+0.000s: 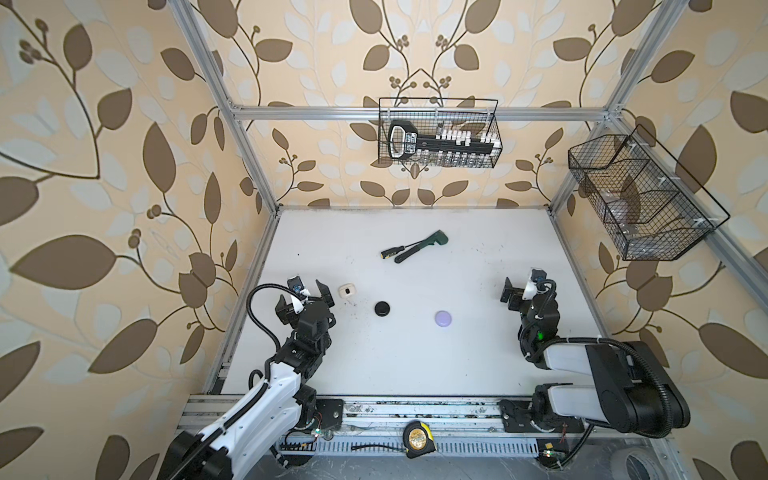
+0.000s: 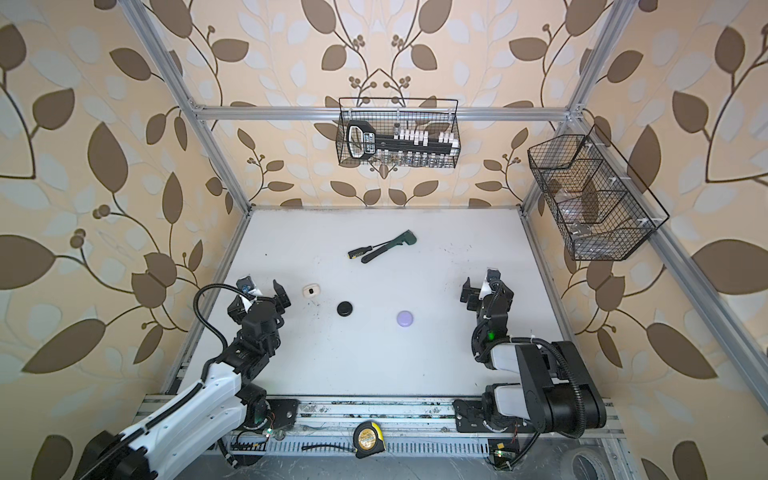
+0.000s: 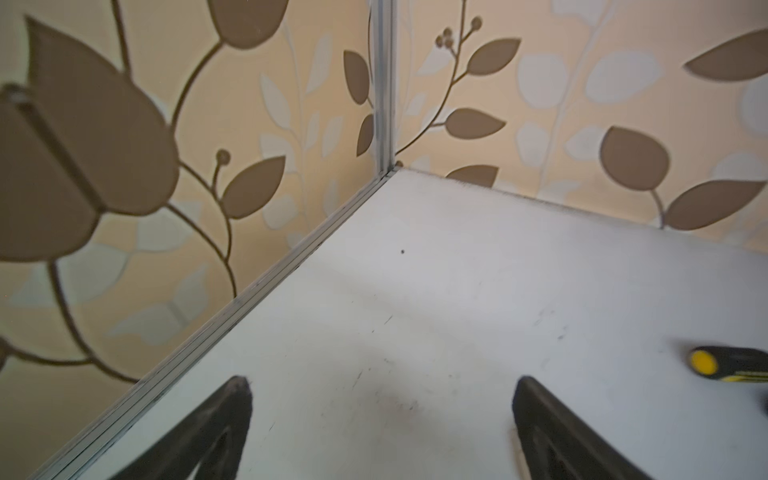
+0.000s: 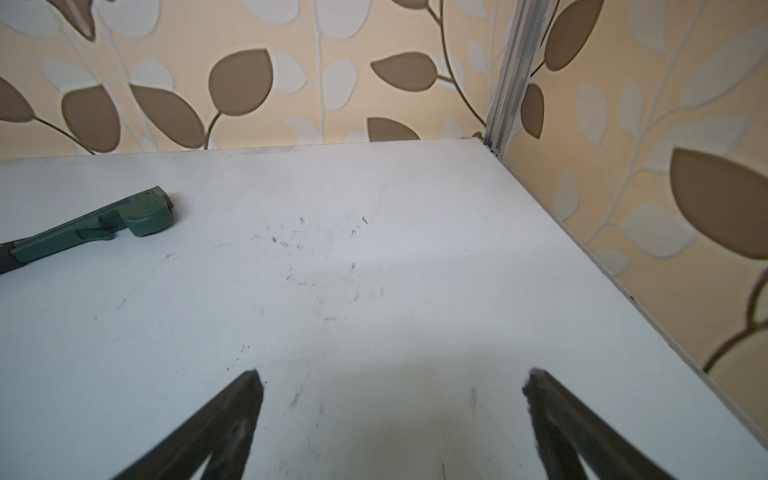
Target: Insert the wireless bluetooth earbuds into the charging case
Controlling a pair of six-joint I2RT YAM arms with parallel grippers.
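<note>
Although in view, white case point(image 1: 345, 291) detail indistinct.

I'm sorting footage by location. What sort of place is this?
Probably a robot test cell rather than a real room: a left arm and right arm mounted on a rail at the front of a white table, an aluminium frame boxing it in, and leaf wallpaper all around.

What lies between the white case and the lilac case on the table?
The black case lies between the white case and lilac case, in both top views.
</note>
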